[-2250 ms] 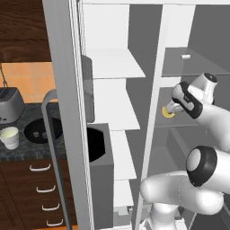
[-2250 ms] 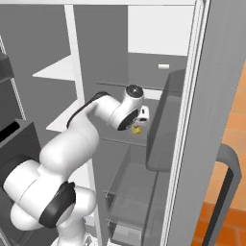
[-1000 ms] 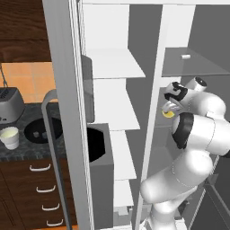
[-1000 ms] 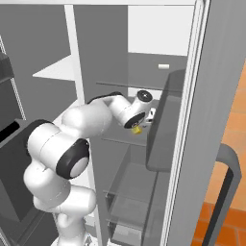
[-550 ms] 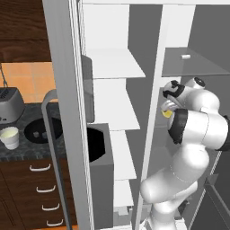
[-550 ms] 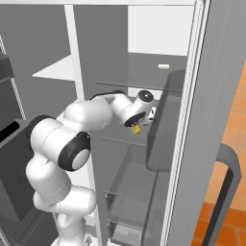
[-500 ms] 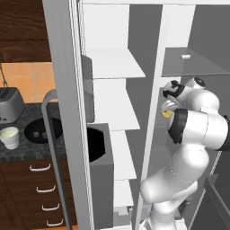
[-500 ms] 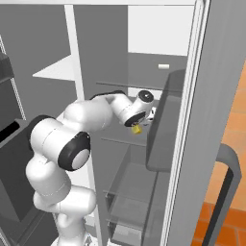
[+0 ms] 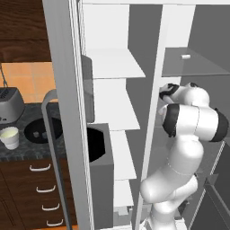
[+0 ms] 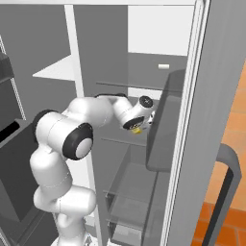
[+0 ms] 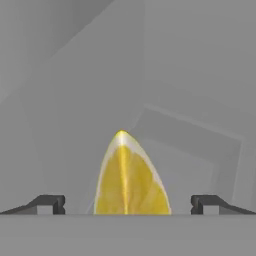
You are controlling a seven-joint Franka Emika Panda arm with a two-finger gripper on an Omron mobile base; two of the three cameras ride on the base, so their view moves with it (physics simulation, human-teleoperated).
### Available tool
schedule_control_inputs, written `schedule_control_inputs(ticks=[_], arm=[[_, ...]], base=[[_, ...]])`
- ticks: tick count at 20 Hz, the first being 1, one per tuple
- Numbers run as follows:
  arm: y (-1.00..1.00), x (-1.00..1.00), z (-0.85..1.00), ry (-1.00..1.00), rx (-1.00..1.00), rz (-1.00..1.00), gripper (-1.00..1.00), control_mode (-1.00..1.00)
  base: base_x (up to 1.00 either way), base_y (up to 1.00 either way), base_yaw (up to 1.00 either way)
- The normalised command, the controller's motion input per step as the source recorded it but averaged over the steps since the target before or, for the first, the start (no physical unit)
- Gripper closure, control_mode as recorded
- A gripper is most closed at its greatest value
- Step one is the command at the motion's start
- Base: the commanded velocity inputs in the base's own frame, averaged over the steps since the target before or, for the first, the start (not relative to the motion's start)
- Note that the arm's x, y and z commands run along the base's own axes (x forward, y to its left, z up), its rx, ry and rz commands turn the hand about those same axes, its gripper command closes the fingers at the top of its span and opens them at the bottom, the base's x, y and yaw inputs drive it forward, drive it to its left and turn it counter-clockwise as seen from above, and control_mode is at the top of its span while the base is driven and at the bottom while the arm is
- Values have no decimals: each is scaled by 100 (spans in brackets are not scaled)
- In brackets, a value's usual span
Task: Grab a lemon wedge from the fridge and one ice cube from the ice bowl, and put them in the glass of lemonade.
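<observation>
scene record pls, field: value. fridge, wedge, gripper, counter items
fridge: fridge door open, arm reaching into the right compartment
lemon wedge: lemon wedge on a glass shelf, centred between the fingertips, a gap on each side
gripper: gripper open, jaws wide apart, nothing held
ice bowl: ice bowl on the dark counter, pale cubes inside
glass of lemonade: glass of lemonade on the counter, left of the bowl
toaster: toaster behind the glass
task state: wedge not yet grasped
</observation>
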Motion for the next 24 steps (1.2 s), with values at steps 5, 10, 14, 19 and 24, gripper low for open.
schedule_control_inputs(ticks=[5,10,14,19,24], arm=[[0,11,-35,0,0,6,-100,-100],[0,0,-7,0,0,5,-100,-100],[1,-10,-10,0,0,1,-100,-100],[2,0,-22,0,0,1,-100,-100],[0,0,-14,0,0,0,-100,-100]], base=[[0,0,0],[0,0,0],[0,0,0],[0,0,0],[0,0,0]])
